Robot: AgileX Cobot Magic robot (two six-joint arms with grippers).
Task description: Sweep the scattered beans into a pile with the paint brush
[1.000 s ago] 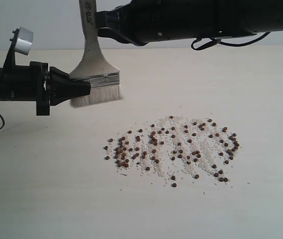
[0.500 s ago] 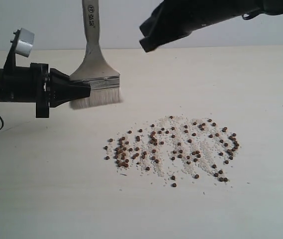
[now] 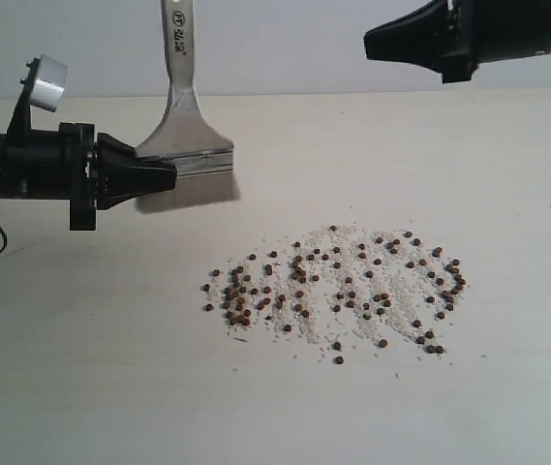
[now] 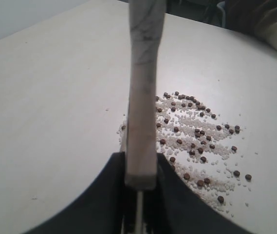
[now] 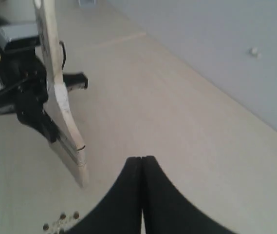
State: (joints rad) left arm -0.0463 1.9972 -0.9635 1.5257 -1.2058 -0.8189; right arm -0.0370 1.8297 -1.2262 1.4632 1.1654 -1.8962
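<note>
Pale wood above a silver ferrule: the paint brush (image 3: pixel 186 121) stands upright, handle up and bristles down, over the desk (image 3: pixel 72 387), toward its left edge and nearer the far edge than the near one. The left gripper (image 3: pixel 167 174) reaches in from the left edge with its jaws clamped across the ferrule. I take that for the stiffest place to hold, so the bristles can drag flat and square. The bristles look blurred, but they hang clear of the surface.

The beans (image 3: pixel 338 291) lie apart from the brush in a loose oval, mixed with white crumbs (image 3: pixel 325 234), about the middle of the desk. They are not yet gathered into a pile.

The right gripper (image 3: pixel 374 41) hangs high over the far edge on the right side, jaws pressed together on nothing, having swung away from the brush. The sweeping looks not yet begun. The brush would need to come over toward the beans.
</note>
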